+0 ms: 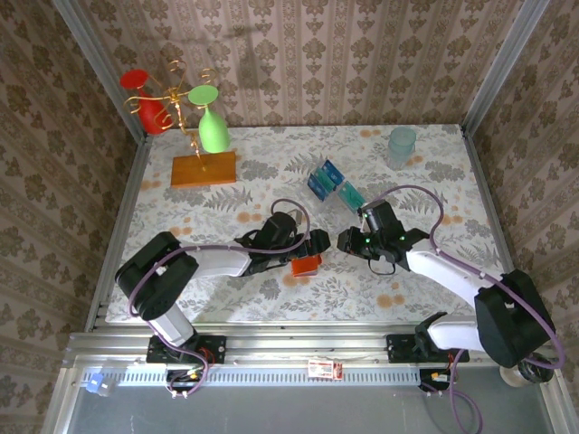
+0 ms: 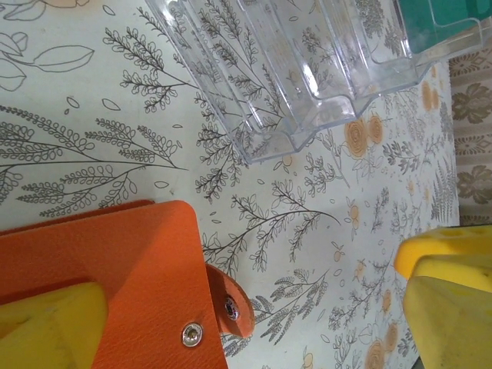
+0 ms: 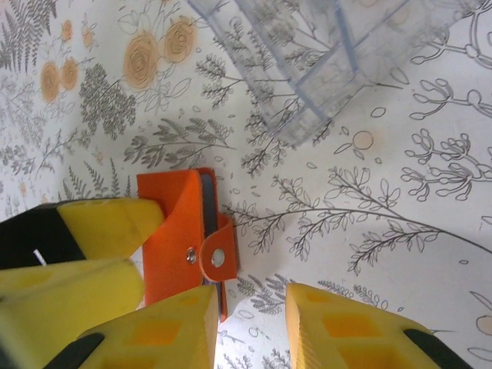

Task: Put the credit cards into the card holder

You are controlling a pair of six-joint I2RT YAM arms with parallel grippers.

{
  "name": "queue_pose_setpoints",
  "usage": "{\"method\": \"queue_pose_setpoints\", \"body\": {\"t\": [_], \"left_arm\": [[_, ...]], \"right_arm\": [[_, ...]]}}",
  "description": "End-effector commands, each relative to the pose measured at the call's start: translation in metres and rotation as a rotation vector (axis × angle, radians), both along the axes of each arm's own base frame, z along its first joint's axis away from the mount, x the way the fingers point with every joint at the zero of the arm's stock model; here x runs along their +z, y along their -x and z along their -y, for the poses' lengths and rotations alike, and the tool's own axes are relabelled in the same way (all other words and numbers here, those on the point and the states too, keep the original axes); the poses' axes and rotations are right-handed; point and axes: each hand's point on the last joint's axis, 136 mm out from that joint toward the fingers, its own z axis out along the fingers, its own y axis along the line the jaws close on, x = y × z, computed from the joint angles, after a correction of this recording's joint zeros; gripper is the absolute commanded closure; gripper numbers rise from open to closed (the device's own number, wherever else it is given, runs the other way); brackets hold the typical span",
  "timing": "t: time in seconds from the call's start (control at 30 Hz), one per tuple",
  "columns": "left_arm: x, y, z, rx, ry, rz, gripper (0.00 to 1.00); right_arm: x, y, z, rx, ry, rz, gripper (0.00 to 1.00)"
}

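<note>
The orange-red card holder lies flat on the flowered cloth between my two grippers. Its flap is down and its snap tab is unfastened. A dark blue-grey edge shows in its slit. My left gripper stands wide open, one yellow finger lying over the card holder, the other finger far off it. My right gripper hovers just right of the card holder, open, with bare cloth between its fingers. Credit cards, dark blue and teal, stand in the clear tray.
The clear plastic tray sits just beyond the holder, a teal card in its far end. A wooden slab with a wire stand and red and green glasses stands back left. A pale cup stands back right.
</note>
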Motion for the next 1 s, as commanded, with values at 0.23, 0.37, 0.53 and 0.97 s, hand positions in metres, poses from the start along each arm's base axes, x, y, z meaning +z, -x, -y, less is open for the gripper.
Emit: {"method": "queue_pose_setpoints", "body": {"t": [0.23,0.37,0.53,0.97], "left_arm": [[0.017,-0.012,-0.001,-0.012,-0.103,0.042,0.00],[0.024,-0.021,-0.003,-0.004,-0.085,0.051,0.00],[0.036,-0.040,-0.014,0.021,-0.056,0.064,0.00],[0.052,-0.092,-0.045,0.082,-0.001,0.044,0.00]], "right_arm": [[0.014,0.023,-0.014,0.087,-0.067,-0.006,0.78],[0.019,0.025,-0.028,0.112,-0.065,0.005,0.84],[0.029,0.029,-0.052,0.154,-0.048,0.028,0.88],[0.025,0.013,-0.127,0.250,-0.008,0.024,0.92]]}}
